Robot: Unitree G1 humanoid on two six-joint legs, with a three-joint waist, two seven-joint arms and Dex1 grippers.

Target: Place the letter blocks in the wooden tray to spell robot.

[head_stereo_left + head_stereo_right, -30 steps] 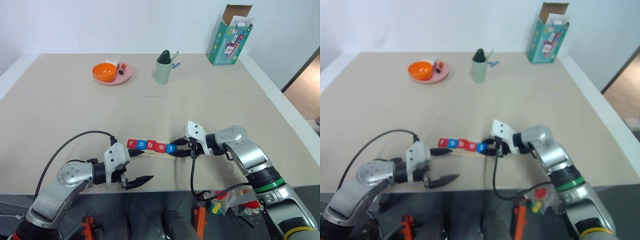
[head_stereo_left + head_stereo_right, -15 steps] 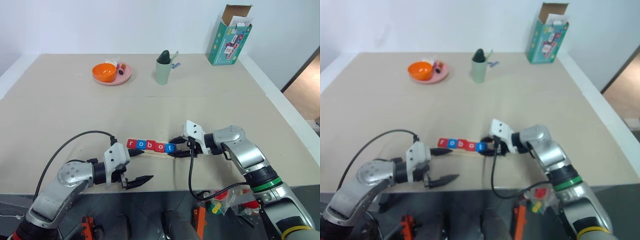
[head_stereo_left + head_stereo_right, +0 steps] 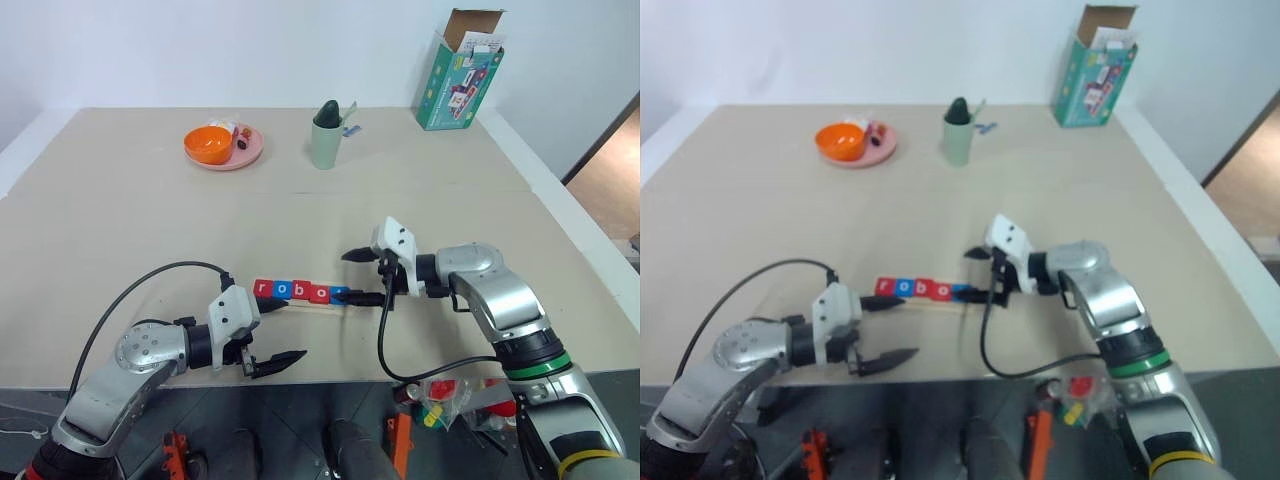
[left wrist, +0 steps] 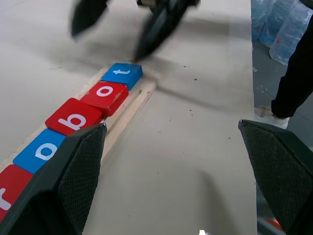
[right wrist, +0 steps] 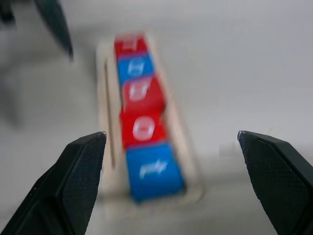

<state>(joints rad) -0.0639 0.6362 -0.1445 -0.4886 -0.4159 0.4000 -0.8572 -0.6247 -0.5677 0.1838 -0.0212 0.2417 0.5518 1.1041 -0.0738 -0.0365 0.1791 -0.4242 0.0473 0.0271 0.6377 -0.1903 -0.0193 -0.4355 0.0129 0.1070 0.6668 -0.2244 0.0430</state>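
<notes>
R gripper (image 3: 361,277) hangs just off the "t" end of the wooden tray (image 4: 128,109), jaws spread wide w/ nothing between them; one fingertip sits close by the blue t block (image 4: 122,75), the other is up off the table, and whether the low tip touches the block can't be told. L gripper (image 3: 272,332) rests near the "r" end, also fully open and empty, one finger close to the tray's end, the other nearer the table edge. The letter blocks (image 3: 300,291) sit in a row in the tray: red r, blue o, red b, red o, blue t, reading "robot" from the robot's left to right. In the L wrist view the second o (image 4: 105,95) looks a bit skewed, one corner riding toward the groove lip, and t sits at the very end of the tray. Judgement: task looks basically done, all five blocks in place and in order, neither gripper holding anything. What's left, if anything, is maybe nudging that o square and pulling both arms clear w/o bumping the row. Further back on the table (image 3: 120,230), well apart from the work: pink plate (image 3: 240,154) w/ orange bowl (image 3: 208,144), green cup (image 3: 326,140), open teal box (image 3: 459,82).
</notes>
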